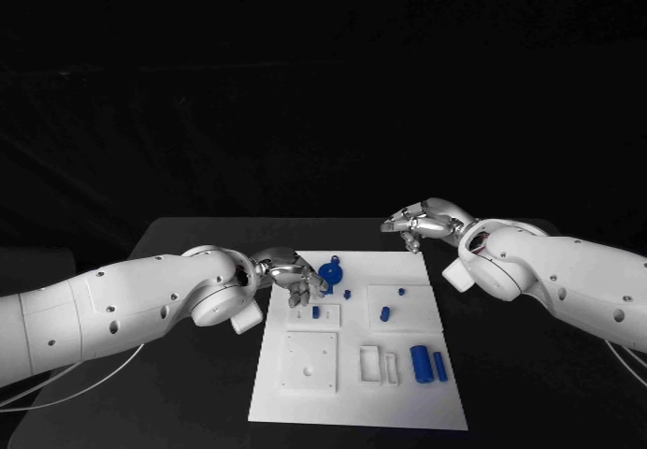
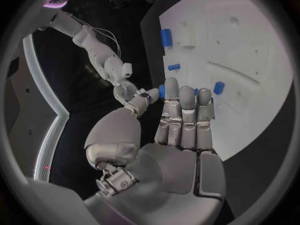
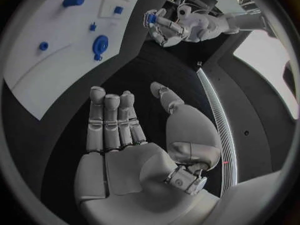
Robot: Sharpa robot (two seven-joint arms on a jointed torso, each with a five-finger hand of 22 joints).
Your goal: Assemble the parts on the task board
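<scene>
The white task board (image 1: 357,374) lies in the middle of the black table. My left hand (image 1: 290,276) hovers at its far left edge and pinches a small blue part (image 2: 161,90) between thumb and a fingertip; the other fingers (image 2: 187,110) stand straight and together. The right wrist view shows that hand (image 3: 164,26) with the blue part (image 3: 150,18) at its tips. A round blue part (image 1: 330,273) stands on the board just beside it. My right hand (image 1: 421,224) is open and holds nothing above the table by the board's far right corner, its palm (image 3: 119,140) bare.
Two blue cylinders (image 1: 429,364) lie side by side near the board's right edge. Small blue pieces (image 1: 384,313) sit in raised white blocks mid-board. A white square plate (image 1: 309,361) and a narrow slot block (image 1: 369,363) lie nearer to me.
</scene>
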